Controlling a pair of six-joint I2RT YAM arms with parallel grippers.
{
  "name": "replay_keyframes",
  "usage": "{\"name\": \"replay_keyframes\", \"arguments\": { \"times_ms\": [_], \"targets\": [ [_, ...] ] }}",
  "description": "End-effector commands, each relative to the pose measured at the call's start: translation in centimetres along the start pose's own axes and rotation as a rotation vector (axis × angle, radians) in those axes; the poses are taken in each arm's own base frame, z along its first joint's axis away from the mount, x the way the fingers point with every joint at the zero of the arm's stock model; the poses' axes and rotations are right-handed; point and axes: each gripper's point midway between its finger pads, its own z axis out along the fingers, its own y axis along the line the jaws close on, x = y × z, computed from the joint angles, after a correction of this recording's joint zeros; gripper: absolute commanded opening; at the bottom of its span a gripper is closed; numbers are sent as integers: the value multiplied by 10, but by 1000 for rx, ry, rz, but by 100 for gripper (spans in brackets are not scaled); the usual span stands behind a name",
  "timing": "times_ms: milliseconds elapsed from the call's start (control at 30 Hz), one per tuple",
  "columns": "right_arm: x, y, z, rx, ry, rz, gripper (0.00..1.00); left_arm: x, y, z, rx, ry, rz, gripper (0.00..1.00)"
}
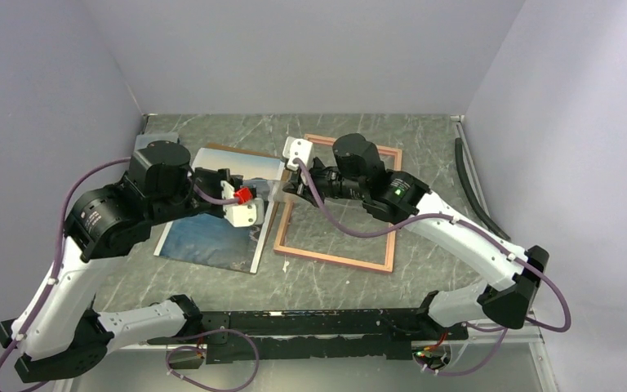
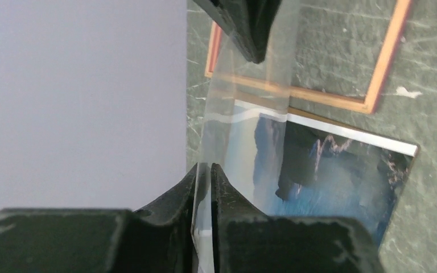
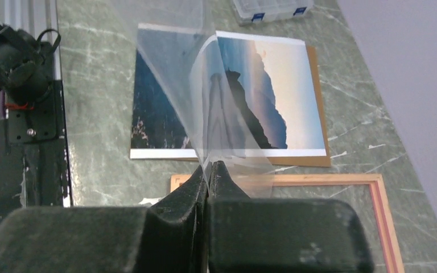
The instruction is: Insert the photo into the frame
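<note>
In the right wrist view the right gripper (image 3: 209,166) sits at the bottom of the picture, clenched on one edge of a clear sheet (image 3: 205,96) that rises from it, bent and folded. Just beyond the fingertips a tan rail of the frame (image 3: 318,181) lies flat on the table (image 3: 91,85). Past the rail is the photo (image 3: 290,96), flat on a brown backing board (image 3: 317,102) whose edge shows along one side. Farthest off is a clear plastic box (image 3: 270,7), which the top view also shows in part.

The left wrist view gives the sheet's other end. The left gripper (image 2: 205,169) is starting to open around it, and the right gripper's dark fingers (image 2: 250,28) grip it at the top. The sheet hangs in the air between them, above the photo's white border.

Only the top view shows the whole layout. The photo lies on the table just beside the frame, on its left and outside it, and both grippers meet over the strip between the two.
</note>
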Motion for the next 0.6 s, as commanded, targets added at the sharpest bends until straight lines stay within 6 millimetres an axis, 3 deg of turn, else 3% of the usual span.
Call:
{"name": "replay_keyframes", "arguments": {
  "times_ms": [0, 33, 67, 100, 233, 367, 567],
  "targets": [
    [-47, -22, -22, 141, -171, 16, 0, -14, 35, -2, -168, -59, -30, 47],
    [-52, -27, -26, 172, -186, 23, 0, -18, 48, -5, -237, -78, -35, 73],
    [-56, -32, -30, 203, -200, 33, 0, -18, 56, -6, -284, -83, -35, 91],
    [-61, -37, -34, 236, -216, 45, 0, -22, 67, -8, -340, -100, -46, 94],
    [-78, -58, -49, 342, -253, 137, 0, -23, 107, -17, -524, -89, -151, 94],
    [-83, -81, -61, 399, -243, 279, 0, -21, 134, -21, -627, -70, -284, 94],
    [-60, -120, -81, 458, -218, 575, 0, -9, 160, -13, -668, -42, -453, 94]
  ]
}}
